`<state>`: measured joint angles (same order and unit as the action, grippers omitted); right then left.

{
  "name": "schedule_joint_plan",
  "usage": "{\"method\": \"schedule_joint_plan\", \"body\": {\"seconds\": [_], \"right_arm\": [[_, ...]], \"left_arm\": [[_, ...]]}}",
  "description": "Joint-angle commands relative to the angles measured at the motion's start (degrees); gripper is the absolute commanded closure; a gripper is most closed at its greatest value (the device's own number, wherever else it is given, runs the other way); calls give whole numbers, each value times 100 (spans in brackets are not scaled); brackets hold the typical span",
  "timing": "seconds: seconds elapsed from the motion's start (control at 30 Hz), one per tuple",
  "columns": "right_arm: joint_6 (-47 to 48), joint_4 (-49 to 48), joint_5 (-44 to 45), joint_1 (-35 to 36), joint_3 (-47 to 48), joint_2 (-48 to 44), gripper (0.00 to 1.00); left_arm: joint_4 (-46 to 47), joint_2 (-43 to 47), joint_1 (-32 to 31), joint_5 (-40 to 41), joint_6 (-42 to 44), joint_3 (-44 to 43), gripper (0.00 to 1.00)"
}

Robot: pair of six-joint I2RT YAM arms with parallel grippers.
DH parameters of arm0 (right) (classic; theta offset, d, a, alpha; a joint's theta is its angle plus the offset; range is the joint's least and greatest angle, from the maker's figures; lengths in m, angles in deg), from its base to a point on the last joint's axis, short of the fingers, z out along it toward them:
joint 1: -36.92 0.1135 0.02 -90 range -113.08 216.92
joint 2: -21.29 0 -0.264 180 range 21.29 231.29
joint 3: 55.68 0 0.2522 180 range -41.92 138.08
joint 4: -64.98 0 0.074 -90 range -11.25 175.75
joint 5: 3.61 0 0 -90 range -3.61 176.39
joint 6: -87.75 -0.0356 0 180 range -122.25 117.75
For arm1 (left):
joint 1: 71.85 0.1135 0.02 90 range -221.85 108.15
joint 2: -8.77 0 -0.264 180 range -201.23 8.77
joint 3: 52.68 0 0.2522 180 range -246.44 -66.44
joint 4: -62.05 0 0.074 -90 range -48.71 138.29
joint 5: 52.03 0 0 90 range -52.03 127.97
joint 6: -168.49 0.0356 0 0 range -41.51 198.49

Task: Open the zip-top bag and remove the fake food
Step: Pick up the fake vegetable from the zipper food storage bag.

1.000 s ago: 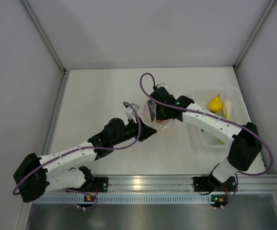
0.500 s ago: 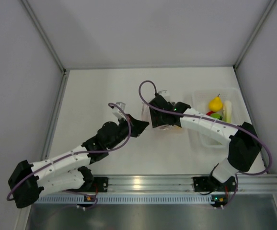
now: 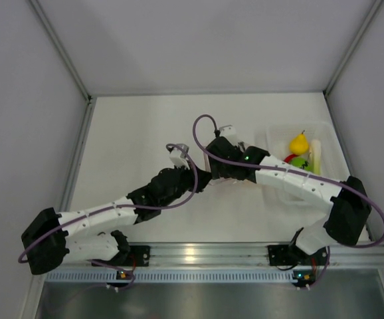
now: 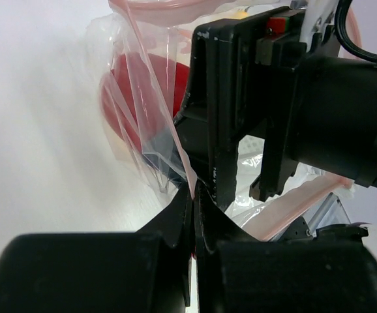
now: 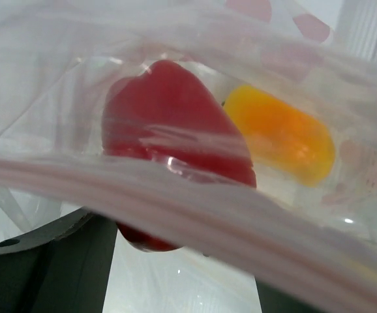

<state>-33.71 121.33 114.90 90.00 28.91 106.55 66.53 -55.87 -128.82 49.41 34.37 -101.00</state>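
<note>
Left of the rigid translucent white rectangular tray [image 3: 315, 126], and nearest the arm bases, the left gripper [image 4: 194, 195] has its black fingers pressed together. It pinches a fold of the clear, crinkly plastic zip-top bag [image 4: 126, 45] right at its pink zip strip [image 5: 175, 195].

The bag sits on the white table [image 3: 132, 133] just left of the tray, between the left gripper and the tray's left wall.

Just beyond the pinch, on the tray side of it, the right gripper [image 4: 246, 186] points down at the bag's mouth. Its two black fingers stand well apart and a red toy pepper is clamped between them. The zip strip runs across in front of them, and I cannot tell whether either finger touches the plastic.

Inside the bag, between the right gripper's fingers, is the glossy red toy pepper [image 5: 169, 130]. A yellow-orange piece [image 5: 283, 134] is just beside it.

Farthest out, the tray itself holds a yellow toy pear [image 3: 299, 143], a green ball [image 3: 301, 161] and a pale stalk [image 3: 316, 154] along its right side.
</note>
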Motion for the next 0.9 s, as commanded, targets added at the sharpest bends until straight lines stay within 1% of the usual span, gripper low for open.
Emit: {"method": "schedule_joint_plan", "body": {"seconds": [0.0,0.17,0.27,0.5,0.67,0.87], "right_arm": [[-281,-287,426,27,502,62,95],[-606,-470,620,-17,485,-245,96],[-782,-506,778,-26,528,-360,96],[-984,-93,998,-17,792,368,98],[-1178,162,1375,-26,888,492,98],[-1055,504,1745,-114,1117,369,100]], "left_arm": [[470,48,-358,-265,290,-296,100],[461,13,-367,-239,237,-147,100],[479,-66,-481,-152,386,-208,100],[479,-31,-701,112,579,-525,100],[470,-48,-842,245,799,-630,100],[461,-259,-1000,411,799,-578,100]]}}
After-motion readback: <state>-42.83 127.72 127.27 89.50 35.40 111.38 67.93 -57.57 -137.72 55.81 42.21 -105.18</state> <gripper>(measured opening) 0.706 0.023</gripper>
